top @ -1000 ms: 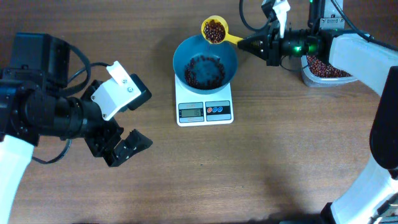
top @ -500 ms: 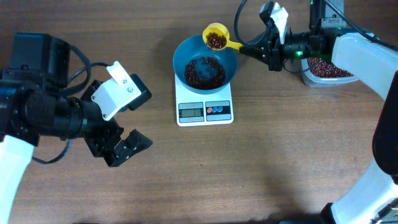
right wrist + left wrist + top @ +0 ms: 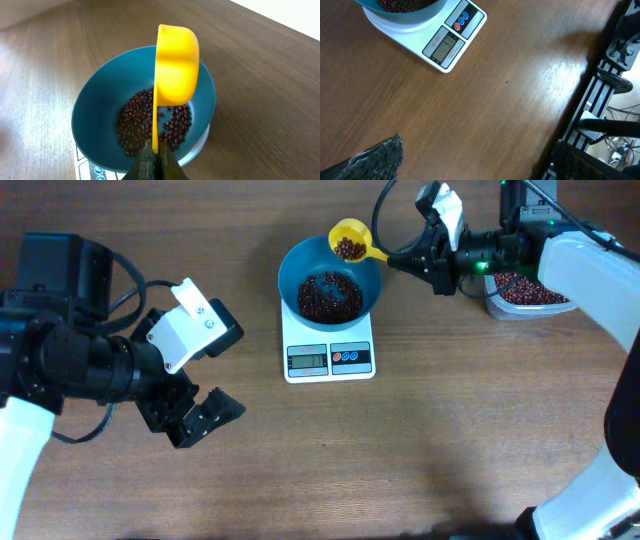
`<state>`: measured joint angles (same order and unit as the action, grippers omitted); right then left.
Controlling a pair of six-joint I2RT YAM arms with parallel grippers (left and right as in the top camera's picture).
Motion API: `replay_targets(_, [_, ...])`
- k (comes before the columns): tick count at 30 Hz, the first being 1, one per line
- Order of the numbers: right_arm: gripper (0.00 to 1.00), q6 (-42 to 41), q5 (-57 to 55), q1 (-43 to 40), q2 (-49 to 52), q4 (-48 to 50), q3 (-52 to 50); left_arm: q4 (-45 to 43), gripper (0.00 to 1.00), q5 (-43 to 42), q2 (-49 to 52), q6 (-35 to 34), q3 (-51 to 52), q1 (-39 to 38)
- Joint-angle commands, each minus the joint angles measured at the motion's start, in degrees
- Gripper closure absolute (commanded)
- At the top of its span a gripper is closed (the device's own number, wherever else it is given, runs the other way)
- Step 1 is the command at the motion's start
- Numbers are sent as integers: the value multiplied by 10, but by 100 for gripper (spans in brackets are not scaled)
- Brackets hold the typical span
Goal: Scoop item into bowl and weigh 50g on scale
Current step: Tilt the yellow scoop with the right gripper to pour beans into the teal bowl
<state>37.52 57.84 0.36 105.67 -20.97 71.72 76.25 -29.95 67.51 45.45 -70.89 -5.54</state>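
Beans (image 3: pixel 328 296) lie in the bowl (image 3: pixel 292 278) on the scale (image 3: pixel 352 372); more sit in the yellow scoop (image 3: pixel 348 242), tilted over the bowl's rim. Step: pouring. The right gripper (image 3: pixel 402 258) is clamped on the scoop handle; the left gripper (image 3: pixel 198 418) is wide open and empty. Next: tip gently, judging by the display (image 3: pixel 307 359). Bare worktop (image 3: pixel 450 430) surrounds the scale.

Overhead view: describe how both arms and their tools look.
The left arm is mostly black with a white lower shell, a white bracket and looping black cables; the left tool has two black, blocky fingers. The right arm has smooth white shells, a black wrist with a green light, and black cables; the right tool is black and narrow.
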Motion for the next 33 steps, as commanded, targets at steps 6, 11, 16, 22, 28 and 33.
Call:
replay_targets(6, [96, 2, -37, 19, -18, -11, 6, -1, 1, -2, 0, 9, -6, 3])
replay_targets(11, [96, -7, -47, 19, -19, 6, 6, -1, 1, -2, 0, 9, -6, 3])
replay_targets(16, [96, -113, -28, 19, -35, 19, 6, -1, 1, -2, 0, 9, -6, 3])
replay_targets(22, [96, -116, -110, 34, -87, -81, 6, -1, 1, -2, 0, 9, -6, 3])
replay_targets(28, [96, -73, -221, 79, -97, -105, 13, -1, 1, -2, 0, 9, -6, 3])
replay_targets(33, [96, -60, -240, 87, -124, -112, 30, -1, 1, -2, 0, 9, -6, 3])
